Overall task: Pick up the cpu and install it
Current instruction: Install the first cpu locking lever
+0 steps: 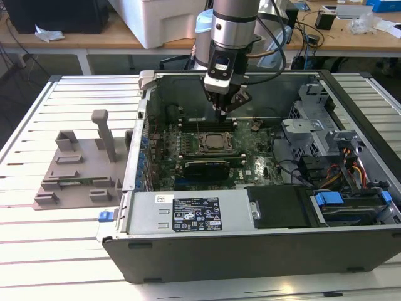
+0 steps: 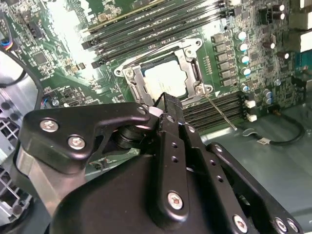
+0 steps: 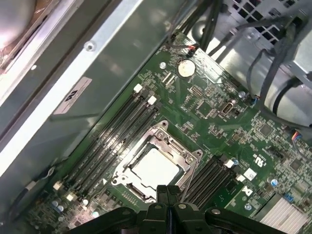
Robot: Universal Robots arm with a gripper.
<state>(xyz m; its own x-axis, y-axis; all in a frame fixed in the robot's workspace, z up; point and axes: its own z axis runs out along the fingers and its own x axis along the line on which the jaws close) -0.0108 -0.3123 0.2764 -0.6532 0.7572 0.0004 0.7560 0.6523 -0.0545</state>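
The cpu point(image 3: 155, 168), a shiny silver square, lies flat inside the metal-framed socket point(image 3: 163, 130) on the green motherboard point(image 3: 214, 122). In the second wrist view the cpu point(image 2: 165, 80) sits within the socket's frame point(image 2: 188, 54), partly hidden by the fingers. My gripper point(image 1: 224, 113) hangs inside the open computer case, a short way above the cpu point(image 1: 216, 143) and clear of it. Both wrist views show the black fingertips point(image 3: 162, 191) pressed together, shut with nothing between them. The gripper point(image 2: 168, 105) points down at the socket's edge.
Memory slots point(image 3: 114, 131) flank the socket on both sides. A black memory module point(image 1: 203, 168) lies just in front of the socket, and the power supply point(image 1: 188, 216) beyond it. A drive cage point(image 1: 319, 125) and cables point(image 1: 351, 169) fill the case's right. A grey fixture point(image 1: 81, 169) stands outside, left.
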